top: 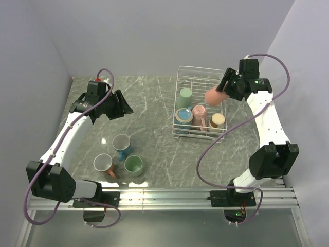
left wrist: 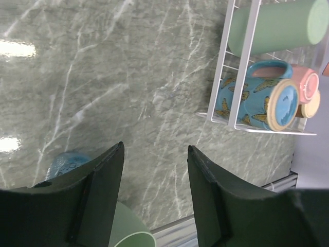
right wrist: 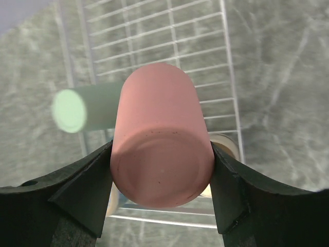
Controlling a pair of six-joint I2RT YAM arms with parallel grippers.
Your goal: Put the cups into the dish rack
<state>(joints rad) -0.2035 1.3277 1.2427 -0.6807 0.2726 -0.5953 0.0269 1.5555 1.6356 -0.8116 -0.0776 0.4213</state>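
Observation:
The white wire dish rack (top: 181,77) stands at the right middle and holds a green cup (top: 185,94), a blue patterned cup (top: 183,116), a pink cup (top: 199,114) and a tan cup (top: 218,120). My right gripper (top: 224,87) is shut on a salmon cup (top: 215,95) and holds it above the rack; the right wrist view shows its base (right wrist: 162,159) facing the camera. My left gripper (top: 122,105) is open and empty above the table at the left. Three cups stand on the table: grey with blue handle (top: 121,143), grey with orange handle (top: 104,163), green (top: 133,165).
The rack also shows in the left wrist view (left wrist: 241,77) at the upper right. A metal rail (top: 164,198) runs along the near edge. Grey walls close the back and sides.

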